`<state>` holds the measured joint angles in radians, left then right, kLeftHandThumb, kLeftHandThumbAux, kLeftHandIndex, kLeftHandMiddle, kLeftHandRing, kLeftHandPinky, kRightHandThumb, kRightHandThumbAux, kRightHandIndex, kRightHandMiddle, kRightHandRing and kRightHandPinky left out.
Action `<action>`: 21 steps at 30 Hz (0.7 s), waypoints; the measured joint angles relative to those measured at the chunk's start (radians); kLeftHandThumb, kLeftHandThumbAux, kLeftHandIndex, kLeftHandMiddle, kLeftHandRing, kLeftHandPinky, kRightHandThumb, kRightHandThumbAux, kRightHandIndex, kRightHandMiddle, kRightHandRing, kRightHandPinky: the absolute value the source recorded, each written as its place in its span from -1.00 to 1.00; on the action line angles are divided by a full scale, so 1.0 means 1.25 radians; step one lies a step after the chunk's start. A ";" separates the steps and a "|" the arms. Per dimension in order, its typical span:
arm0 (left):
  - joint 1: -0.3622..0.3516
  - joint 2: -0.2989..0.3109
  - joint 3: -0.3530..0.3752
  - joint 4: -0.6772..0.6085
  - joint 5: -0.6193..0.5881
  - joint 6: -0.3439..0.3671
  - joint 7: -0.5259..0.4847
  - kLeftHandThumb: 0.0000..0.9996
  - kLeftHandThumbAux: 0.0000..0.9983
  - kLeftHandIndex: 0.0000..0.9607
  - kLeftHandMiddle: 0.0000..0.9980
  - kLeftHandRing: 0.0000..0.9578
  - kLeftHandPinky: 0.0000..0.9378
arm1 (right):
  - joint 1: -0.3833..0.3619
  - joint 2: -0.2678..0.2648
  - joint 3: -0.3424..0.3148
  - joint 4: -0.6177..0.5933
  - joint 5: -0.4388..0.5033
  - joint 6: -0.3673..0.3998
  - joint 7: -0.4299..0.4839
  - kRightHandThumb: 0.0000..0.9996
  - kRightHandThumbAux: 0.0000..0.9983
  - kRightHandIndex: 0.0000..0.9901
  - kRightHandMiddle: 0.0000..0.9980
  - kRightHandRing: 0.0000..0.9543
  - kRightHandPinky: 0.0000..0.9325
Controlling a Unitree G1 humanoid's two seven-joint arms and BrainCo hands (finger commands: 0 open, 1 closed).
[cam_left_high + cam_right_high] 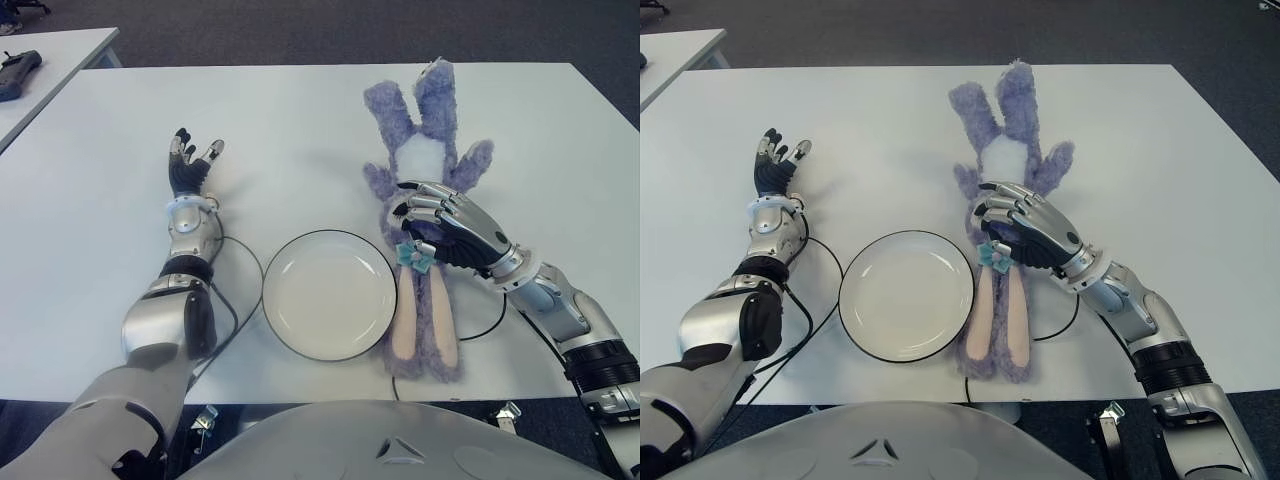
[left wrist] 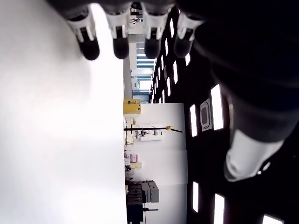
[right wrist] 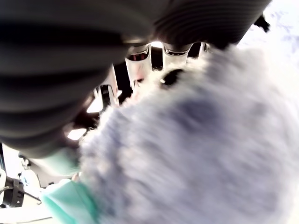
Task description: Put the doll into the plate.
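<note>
The doll [image 1: 424,160] is lilac plush with a white belly, pale pink ear linings and a teal bow, the plate [image 1: 329,294] is cream-white with a thin black rim, the table [image 1: 300,130] is plain white, and both hands are silver and black.

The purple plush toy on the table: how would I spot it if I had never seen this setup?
Start at the big white table and find the round white plate with a dark rim near its front edge. Directly to the plate's right lies the purple plush rabbit doll, with the robot's right hand closed over its middle. It is the only furry thing there, with long ears and a teal bow.
</note>
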<state>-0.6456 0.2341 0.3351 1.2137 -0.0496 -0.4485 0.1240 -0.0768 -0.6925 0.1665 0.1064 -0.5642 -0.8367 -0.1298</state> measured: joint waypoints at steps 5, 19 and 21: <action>0.000 0.000 0.000 0.000 0.000 0.000 0.003 -0.96 0.36 -0.90 -0.88 -0.92 -0.93 | 0.000 0.000 -0.007 0.000 -0.008 -0.001 0.000 0.39 0.41 -0.12 -0.10 -0.12 -0.12; 0.000 0.000 -0.001 0.000 0.000 0.000 0.005 -0.98 0.34 -0.90 -0.87 -0.91 -0.93 | -0.004 0.002 -0.026 0.015 -0.051 -0.031 -0.046 0.39 0.40 -0.11 -0.10 -0.15 -0.16; 0.000 0.000 -0.001 0.000 0.000 0.000 0.005 -0.98 0.34 -0.90 -0.87 -0.90 -0.92 | -0.006 0.003 -0.027 0.019 -0.058 -0.037 -0.055 0.39 0.40 -0.11 -0.10 -0.17 -0.20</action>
<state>-0.6456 0.2341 0.3339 1.2137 -0.0493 -0.4486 0.1298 -0.0843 -0.6892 0.1326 0.1301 -0.6366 -0.8826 -0.1985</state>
